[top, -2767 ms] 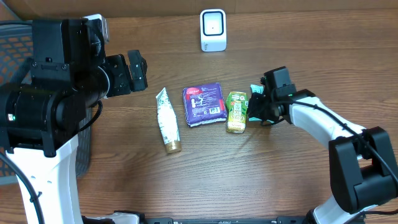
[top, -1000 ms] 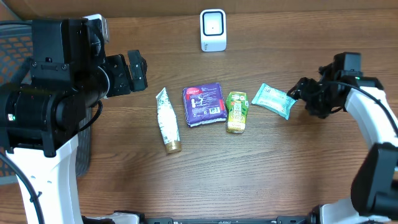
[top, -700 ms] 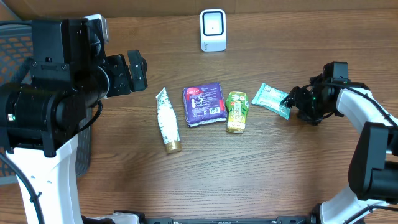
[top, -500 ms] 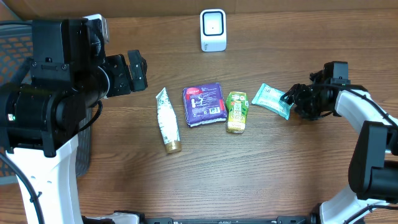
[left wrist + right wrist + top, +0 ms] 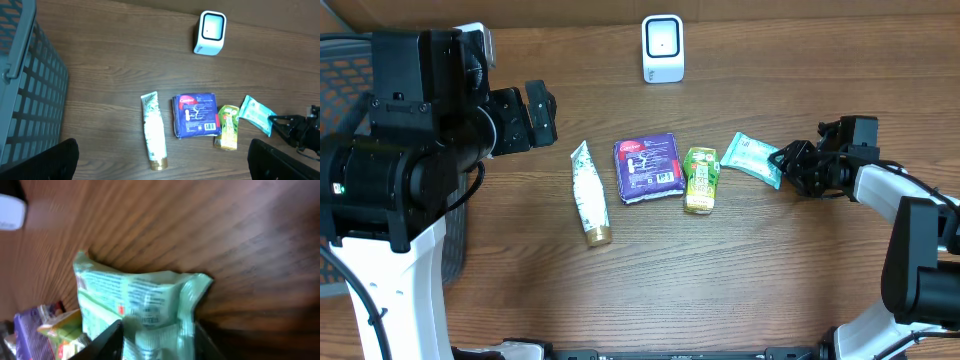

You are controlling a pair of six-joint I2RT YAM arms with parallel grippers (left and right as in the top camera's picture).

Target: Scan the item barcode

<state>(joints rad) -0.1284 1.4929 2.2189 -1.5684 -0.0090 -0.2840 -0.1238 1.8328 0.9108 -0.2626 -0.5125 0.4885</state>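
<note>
Right gripper [image 5: 790,165] has swung back in, jaws narrowing over the mint packet [image 5: 753,158], which lies on the table right of the scanner [image 5: 662,48]. Can't tell if they've bitten. Left gripper [image 5: 538,112] gapes wide. Pickup starting, I'd say.

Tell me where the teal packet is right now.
In the overhead view, the teal packet lies right of the green carton, its far end between the fingers of the right gripper.

One scanner [image 5: 662,48], one tube [image 5: 589,192], one purple pack [image 5: 650,167], one green carton [image 5: 700,179], one teal pouch [image 5: 754,158], one basket [image 5: 30,95].
</note>
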